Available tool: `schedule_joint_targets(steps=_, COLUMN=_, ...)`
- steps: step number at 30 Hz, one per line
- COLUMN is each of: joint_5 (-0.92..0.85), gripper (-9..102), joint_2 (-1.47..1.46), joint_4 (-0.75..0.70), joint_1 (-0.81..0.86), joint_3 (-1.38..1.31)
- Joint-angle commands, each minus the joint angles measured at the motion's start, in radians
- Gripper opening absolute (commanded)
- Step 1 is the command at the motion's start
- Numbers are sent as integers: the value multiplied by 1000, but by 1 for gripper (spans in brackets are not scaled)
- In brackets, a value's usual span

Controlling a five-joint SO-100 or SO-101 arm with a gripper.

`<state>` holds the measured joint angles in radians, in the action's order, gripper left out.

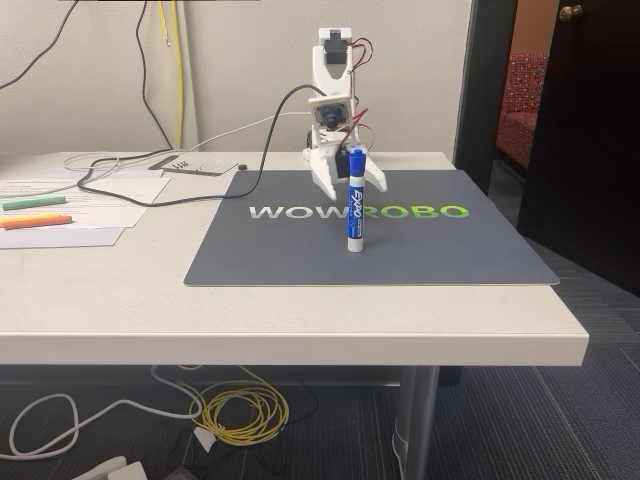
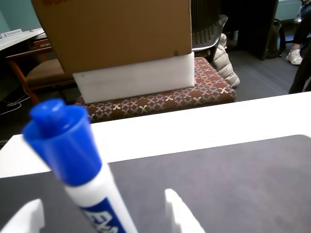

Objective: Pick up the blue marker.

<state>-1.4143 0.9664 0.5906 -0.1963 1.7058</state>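
Blue-capped and upright, the blue marker (image 1: 355,203) stands on its white end on a dark grey mat (image 1: 450,250) printed with "WOWROBO", just in front of the white arm (image 1: 335,90). In the fixed view the tool (image 1: 349,185) sits low behind the marker, its two white fingers (image 1: 327,180) spread to either side of the barrel. The wrist view shows the same: the marker (image 2: 77,160) rises between two white fingertips (image 2: 177,213), leaning slightly left in that picture, with clear gaps on both sides, so the tool is apart and not touching the marker. The mat lies on a pale worktop (image 1: 300,320). At the left of the fixed view, well apart from the mat, a green marker (image 1: 33,202) and an orange marker (image 1: 35,221) lie on sheets of paper (image 1: 110,200). Beyond the worktop edge in the wrist view are a patterned seat (image 2: 160,94) and a cardboard box (image 2: 116,29).
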Motion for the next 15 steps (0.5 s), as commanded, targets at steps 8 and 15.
schedule_joint_targets(steps=8, joint_5=-18, gripper=34, joint_2=-29, joint_4=-52, joint_1=23, joint_3=-141)
schedule_joint_targets(steps=15, joint_5=-6, gripper=34, joint_2=-89, joint_4=-109, joint_1=14, joint_3=-233)
